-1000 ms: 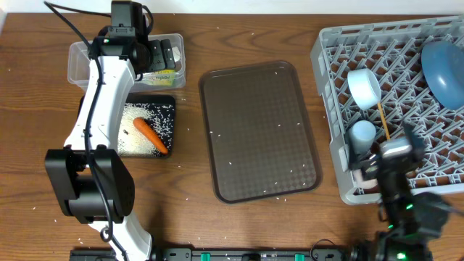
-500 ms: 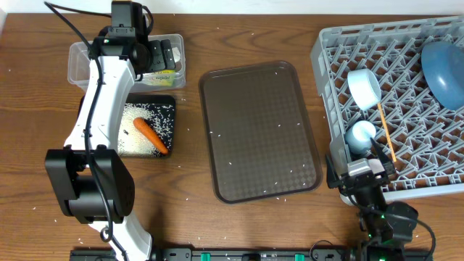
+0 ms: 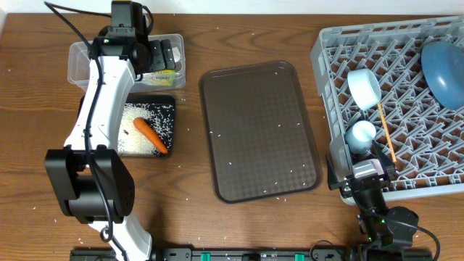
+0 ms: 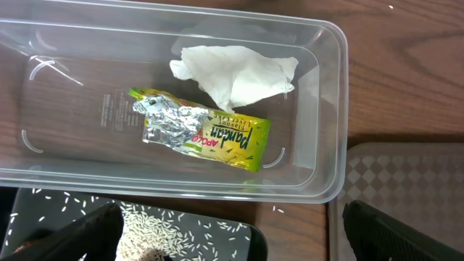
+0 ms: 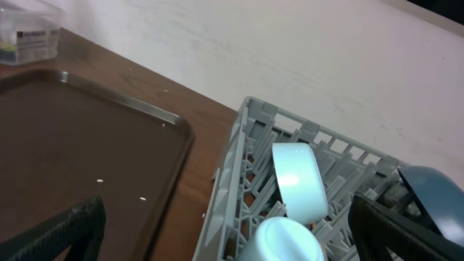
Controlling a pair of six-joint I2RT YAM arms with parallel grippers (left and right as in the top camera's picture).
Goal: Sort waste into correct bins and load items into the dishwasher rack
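Two hands are in view, both released and grasping nothing. The left hand hovers above the clear tub at the far left of the desk. Its two dark fingers are spread wide at the lower corners of the wrist view, with nothing between them. Inside the tub lie a crumpled white tissue and, just beside it and touching, a green-yellow foil wrapper.

Next to the tub, on its near side, sits the black tray. It holds a spread of white rice with the orange carrot lying slantwise on top. Stray grains also dot the desk and the brown serving tray in the middle, which carries nothing else.

The grey rack fills the right side. The small light-blue bowl stands on edge between pegs near its left wall, and the light-blue cup sits mouth down just nearer. The chopsticks slant across the pegs beside both. The large blue bowl leans at the far right.

The right hand sits low at the rack's near left corner. Its fingers are spread to either side of its wrist view, looking along the rack towards the cup and bowl and touching neither.
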